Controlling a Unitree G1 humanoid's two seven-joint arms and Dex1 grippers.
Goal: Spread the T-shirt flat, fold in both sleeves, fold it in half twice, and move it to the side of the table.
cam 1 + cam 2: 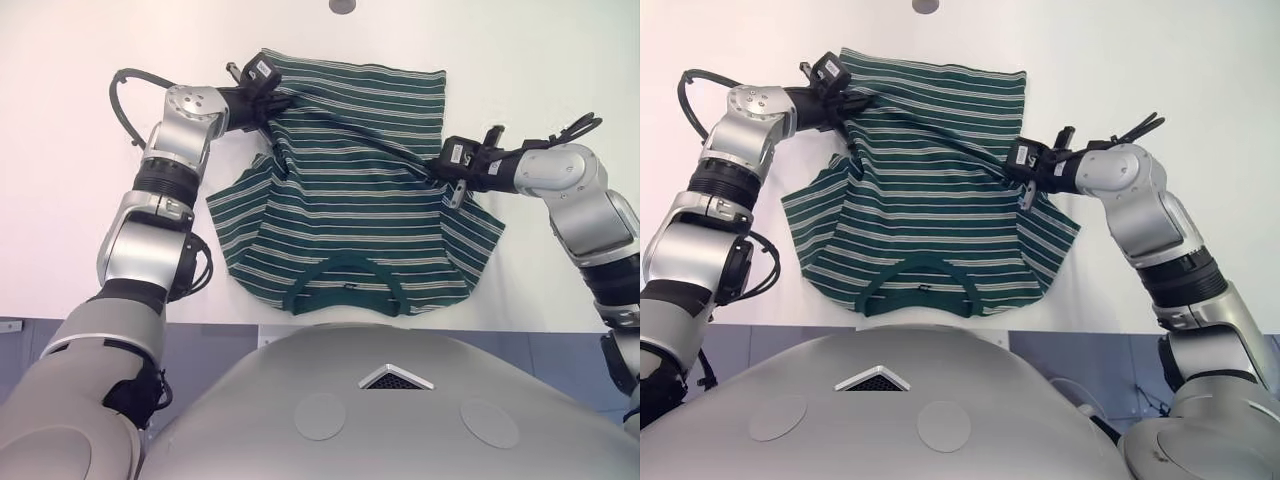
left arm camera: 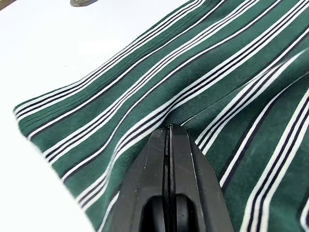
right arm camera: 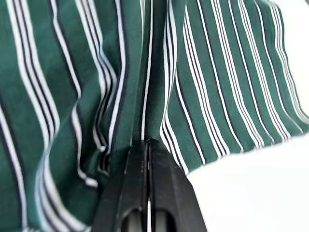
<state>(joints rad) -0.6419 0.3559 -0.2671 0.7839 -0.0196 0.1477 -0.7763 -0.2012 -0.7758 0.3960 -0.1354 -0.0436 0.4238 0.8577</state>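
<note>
**Both fingers pinching the striped shirt**

From the head camera, the green striped T-shirt (image 1: 350, 215) lies on the white table (image 1: 60, 60). Its collar is on the robot's side of both fingers and its hem is on the far side. The left fingers (image 1: 268, 100) pinch the cloth at the shirt's left edge, close to the far hem corner. The right fingers (image 1: 441, 168) pinch the opposite edge, nearer the robot than the left ones. A taut crease runs slantwise across the fabric from one pair to the other (it looks like a pulled ridge). The two sleeves spread out on the near side of the fingers, either side of the collar. A small grey disc (image 1: 342, 6) sits on the table beyond the hem, well apart from both fingers.

At the left wrist, the black fingers (image 2: 154, 159) are pressed together, and a raised fold of cloth meets their tips. The hem edge and bare table lie just past them.

At the right wrist, the fingers (image 3: 130, 183) are likewise closed. A bunched pleat of fabric rises from between their tips, and bare table shows beside them.
</note>
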